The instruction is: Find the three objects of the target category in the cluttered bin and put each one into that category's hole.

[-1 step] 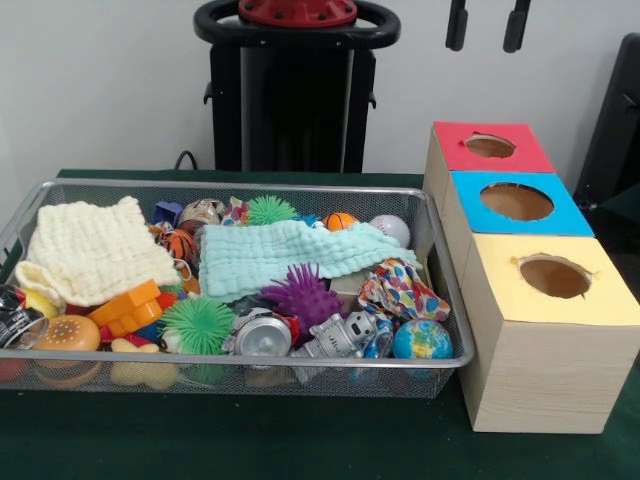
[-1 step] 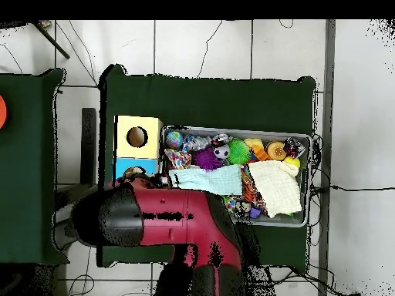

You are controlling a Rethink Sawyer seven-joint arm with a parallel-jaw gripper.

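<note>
A wire bin [image 1: 440, 300] crammed with toys sits on the green surface [image 1: 300, 440], its right edge beside a row of 3 wooden boxes topped red [image 1: 520, 160], blue [image 1: 560, 215] and yellow [image 1: 610, 300], each cut with a round hole. The fingers [image 1: 487, 25] hang as 2 dark tips at the top edge of the front view, apart and holding nothing, well above the boxes. Which category is wanted cannot be told here. Balls are one candidate: a globe ball [image 1: 421, 339] lies at the bin's front right corner, a white baseball [image 1: 391, 230] and a small orange ball [image 1: 340, 221] near the back edge. A sound search would likely start by lifting the mint cloth [image 1: 290, 255] and the cream cloth [image 1: 90, 255] aside, since both blanket much of the pile, then taking an exposed toy from above. From overhead, the red arm [image 2: 177, 220] covers the red box and most of the blue one, and whatever lies beneath the cloths is hidden.
</note>
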